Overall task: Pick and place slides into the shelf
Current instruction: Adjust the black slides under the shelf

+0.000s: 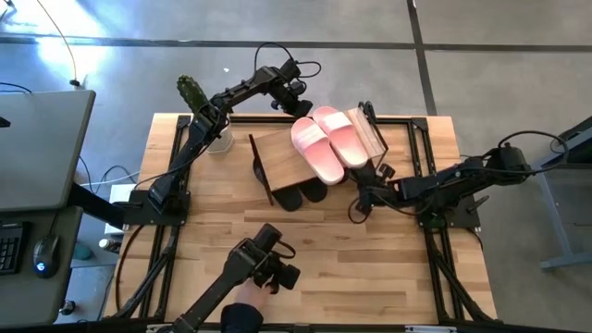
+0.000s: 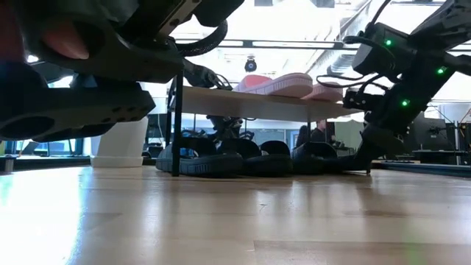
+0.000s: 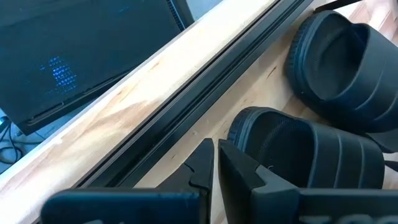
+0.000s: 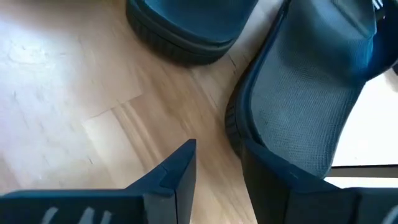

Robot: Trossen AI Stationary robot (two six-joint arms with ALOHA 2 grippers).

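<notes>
The shelf [image 1: 287, 159] [image 2: 250, 103] stands mid-table on thin black legs. The pale pink slides [image 1: 328, 143] [image 2: 283, 82] lie on its plank top. Black slides [image 1: 298, 194] [image 2: 221, 160] sit on the table under it. My right gripper [image 1: 359, 199] [image 4: 217, 180] is open, low at the shelf's right end, beside a tilted black slide [image 4: 305, 93]. A second black slide [image 4: 186, 25] lies past it. My left gripper [image 1: 298, 92] [image 3: 215, 163] is shut at the table's far edge behind the shelf, next to two black slides [image 3: 292, 149]. My right gripper has one finger [image 4: 273, 180] against the rim [image 4: 249, 134] of the tilted black slide, on that finger's far side. The other finger stands free over bare table, and nothing lies between the two. My left gripper's fingers stand beside a black slide's open end [image 3: 249, 134]; whether they touch it, I cannot tell.
A third dark arm [image 1: 264, 264] reaches over the near edge with a person's hand [image 1: 242, 316] at it, and it fills the low view's upper left. A white cup [image 1: 218, 141] stands far left of the shelf. Black rails [image 3: 205, 81] run along the table edges. Bare wood lies near right.
</notes>
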